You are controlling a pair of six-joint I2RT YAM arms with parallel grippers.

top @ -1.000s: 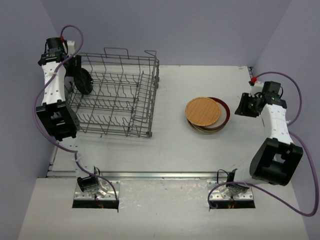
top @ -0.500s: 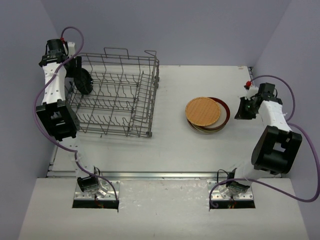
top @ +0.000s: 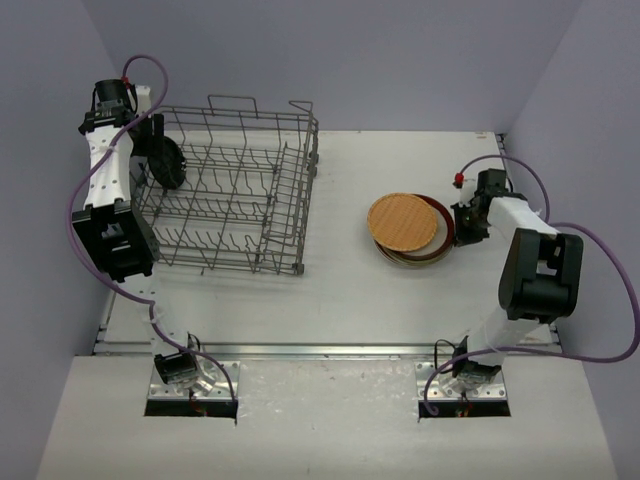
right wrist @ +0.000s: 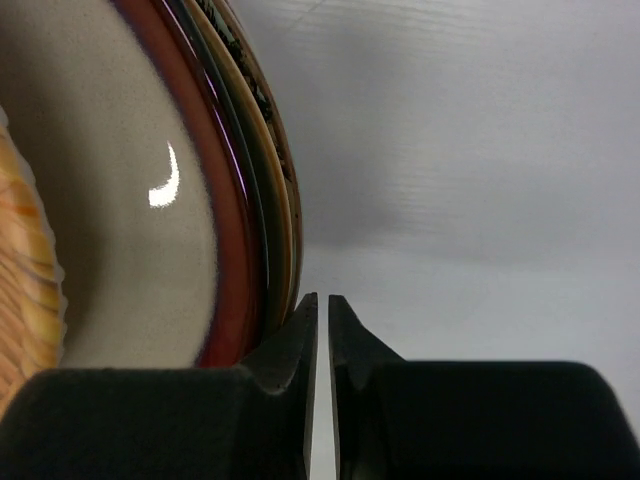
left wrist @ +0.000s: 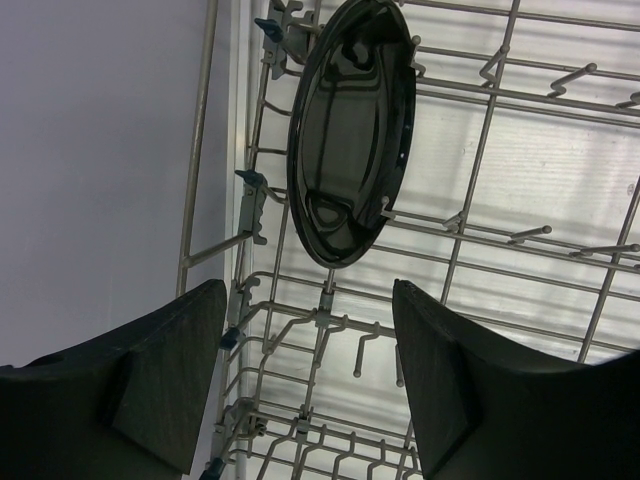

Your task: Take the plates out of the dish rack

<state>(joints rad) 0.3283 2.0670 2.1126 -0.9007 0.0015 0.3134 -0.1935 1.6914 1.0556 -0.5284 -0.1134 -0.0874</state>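
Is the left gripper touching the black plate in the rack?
Apart. The left wrist view shows the left gripper open and short of the black plate, with a clear gap between its fingertips and the plate's lower edge.

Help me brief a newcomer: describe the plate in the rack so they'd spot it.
Find the grey wire dish rack at the left of the table. In its far left corner a black plate stands on edge between tines. It is the rack's only plate, glossy black; the other plates lie stacked flat to the right.
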